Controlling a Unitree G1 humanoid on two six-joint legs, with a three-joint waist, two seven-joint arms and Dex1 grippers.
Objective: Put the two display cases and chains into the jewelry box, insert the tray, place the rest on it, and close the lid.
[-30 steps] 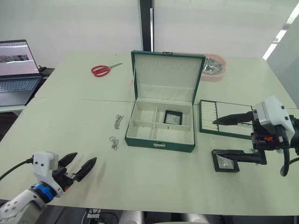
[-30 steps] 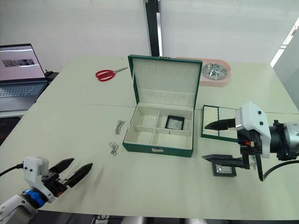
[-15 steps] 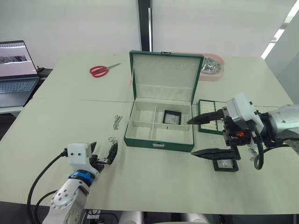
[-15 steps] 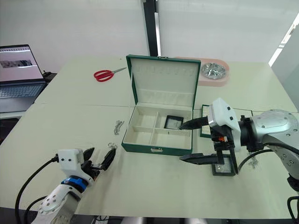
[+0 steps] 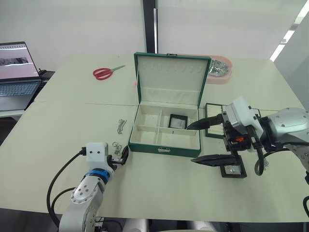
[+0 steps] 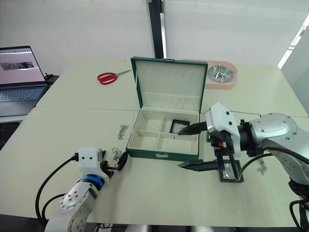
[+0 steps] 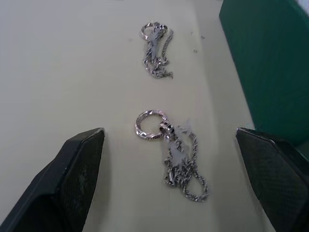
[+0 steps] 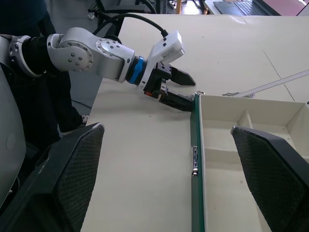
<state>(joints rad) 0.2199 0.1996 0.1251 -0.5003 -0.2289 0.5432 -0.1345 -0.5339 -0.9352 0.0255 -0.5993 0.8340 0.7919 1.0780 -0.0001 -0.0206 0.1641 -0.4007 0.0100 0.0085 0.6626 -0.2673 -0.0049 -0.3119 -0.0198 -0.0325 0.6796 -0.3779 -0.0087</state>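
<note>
Straddling the nearer silver chain [image 7: 171, 157] beside the dark green jewelry box [image 5: 164, 145], the left gripper [image 7: 174, 181] gapes wide, empty; closing could snag the box wall or only catch a loop. The right gripper [image 5: 205, 141], also wide and empty, hangs above the black-framed display case [image 5: 233, 170] left on the table.

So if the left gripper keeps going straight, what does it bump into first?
Probably the nearer chain, the one with the ring, lying on the table between the left gripper's open jaws. The jewelry box sits just off to one side.

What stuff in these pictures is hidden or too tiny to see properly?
- Second display case: in the eye views, the right gripper and arm cover part of it.
- Chain by the right arm: too small to make out.
- Metal dish behind the lid: contents too small to tell.
- Laptop: cut off by the picture's edge.
</note>
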